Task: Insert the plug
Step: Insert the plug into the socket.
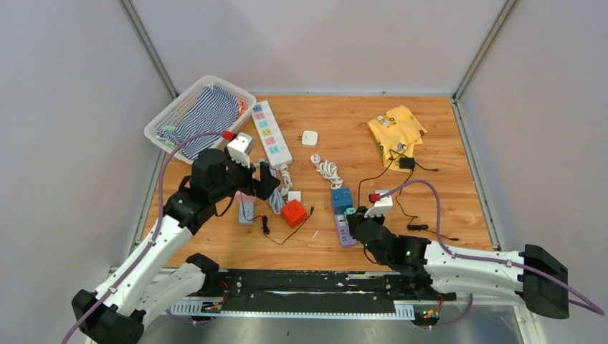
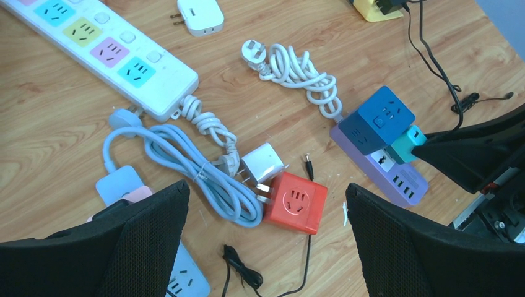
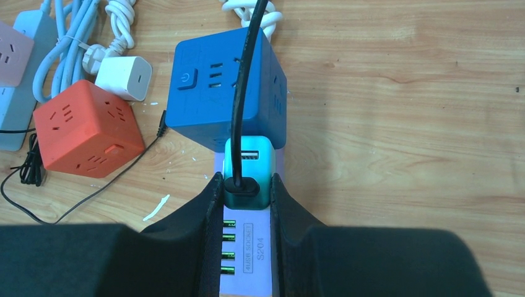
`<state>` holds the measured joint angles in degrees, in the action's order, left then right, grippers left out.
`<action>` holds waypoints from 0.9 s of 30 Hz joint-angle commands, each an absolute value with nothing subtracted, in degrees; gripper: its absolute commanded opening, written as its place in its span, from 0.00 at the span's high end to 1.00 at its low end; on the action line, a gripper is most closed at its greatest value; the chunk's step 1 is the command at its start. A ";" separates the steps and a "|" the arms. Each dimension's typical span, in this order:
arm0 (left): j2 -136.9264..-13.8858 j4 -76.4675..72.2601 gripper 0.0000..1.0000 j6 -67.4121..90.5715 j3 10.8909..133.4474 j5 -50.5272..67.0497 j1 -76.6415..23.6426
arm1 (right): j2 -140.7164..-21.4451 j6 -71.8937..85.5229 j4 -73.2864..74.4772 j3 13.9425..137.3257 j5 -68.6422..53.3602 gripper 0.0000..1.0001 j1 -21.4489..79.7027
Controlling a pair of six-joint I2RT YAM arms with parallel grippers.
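Observation:
A teal plug with a black cable in its USB port stands on the purple power strip, right next to a blue cube socket. My right gripper is shut on the teal plug, one finger on each side. I cannot tell how deep the plug sits in the strip. In the top view the plug and the right gripper are at the table's near middle. My left gripper hangs wide open and holds nothing, above a red cube socket and a white charger.
A long white power strip and a basket of striped cloth lie at the back left. A yellow cloth is at the back right. Coiled white cable, a pale blue strip and thin black wires lie around.

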<state>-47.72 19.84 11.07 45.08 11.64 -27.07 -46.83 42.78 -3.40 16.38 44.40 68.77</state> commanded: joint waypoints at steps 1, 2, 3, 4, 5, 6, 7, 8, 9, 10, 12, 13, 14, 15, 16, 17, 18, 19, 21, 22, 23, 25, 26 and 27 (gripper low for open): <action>-47.00 20.26 0.02 10.28 45.09 11.09 -26.72 | -48.22 45.08 -0.69 17.92 47.57 1.00 70.03; -46.96 20.22 0.02 10.28 45.16 11.14 -26.72 | -48.72 44.63 -0.70 17.97 47.40 1.00 70.02; -46.96 20.29 0.02 10.22 45.17 11.04 -26.72 | -49.33 43.82 -0.66 18.20 46.95 1.00 70.00; -46.95 20.36 0.02 10.15 45.18 10.97 -26.72 | -50.30 43.20 -0.31 18.68 46.59 1.00 70.09; -46.94 20.42 0.02 10.05 45.18 10.83 -26.72 | -51.29 43.24 2.07 19.43 46.51 1.00 70.10; -46.99 20.47 0.02 9.98 45.18 10.69 -26.72 | -52.60 43.40 3.88 20.20 46.31 1.00 70.27; -46.96 20.49 0.02 9.94 45.18 10.64 -26.72 | -53.86 43.46 5.19 20.97 45.89 1.00 70.33; -46.95 20.55 0.02 9.93 45.18 10.62 -26.72 | -55.08 43.47 6.59 21.67 45.37 1.00 70.44; -46.86 20.52 0.02 9.85 45.11 10.61 -26.72 | -56.40 43.27 8.09 22.36 44.63 1.00 70.46; -46.91 20.52 0.02 9.85 45.09 10.52 -26.72 | -57.53 42.66 8.57 23.00 43.81 1.00 70.56; -46.93 20.48 0.02 9.77 45.16 10.39 -26.72 | -59.57 41.70 10.54 24.09 42.07 1.00 70.69; -46.89 20.56 0.02 9.76 45.17 10.25 -26.72 | -60.29 41.64 11.47 24.52 41.38 1.00 70.68; -46.88 20.63 0.02 9.69 45.18 10.20 -26.72 | -60.71 41.66 12.11 24.66 40.80 1.00 70.79; -46.84 20.65 0.02 9.63 45.13 10.00 -26.72 | -60.93 41.58 12.53 24.69 40.11 1.00 70.83; -46.79 20.71 0.01 9.59 45.09 9.95 -26.72 | -61.11 41.90 12.95 24.63 39.67 1.00 70.84; -46.76 20.77 0.01 9.58 45.09 9.86 -26.72 | -61.16 42.21 13.40 24.57 39.33 1.00 70.86; -46.76 20.71 0.01 9.58 45.02 9.70 -26.72 | -61.31 42.23 13.62 24.59 38.88 1.00 70.84; -46.65 20.66 0.01 9.66 44.94 9.67 -26.72 | -61.53 42.23 13.89 24.55 38.44 1.00 70.84; -46.52 20.42 0.01 9.82 44.75 9.62 -26.72 | -62.31 42.36 14.43 24.79 37.71 1.00 70.82; -46.42 20.40 0.01 9.88 44.66 9.64 -26.72 | -62.80 42.81 15.03 25.01 37.51 1.00 70.84; -46.33 20.27 0.01 9.93 44.61 9.51 -26.72 | -63.21 43.03 15.38 25.35 37.45 1.00 70.84; -46.19 20.29 0.01 9.93 44.56 9.29 -26.72 | -63.01 42.82 15.55 25.52 37.69 1.00 70.83; -46.10 20.37 0.01 9.85 44.56 9.20 -26.72 | -62.64 42.61 15.56 25.57 38.34 1.00 70.79; -46.03 20.42 0.01 9.85 44.52 9.03 -26.72 | -62.14 42.46 15.51 25.59 38.98 1.00 70.79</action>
<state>-47.03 19.90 10.66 45.08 9.91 -27.07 -60.90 41.78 7.53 27.24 43.90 69.87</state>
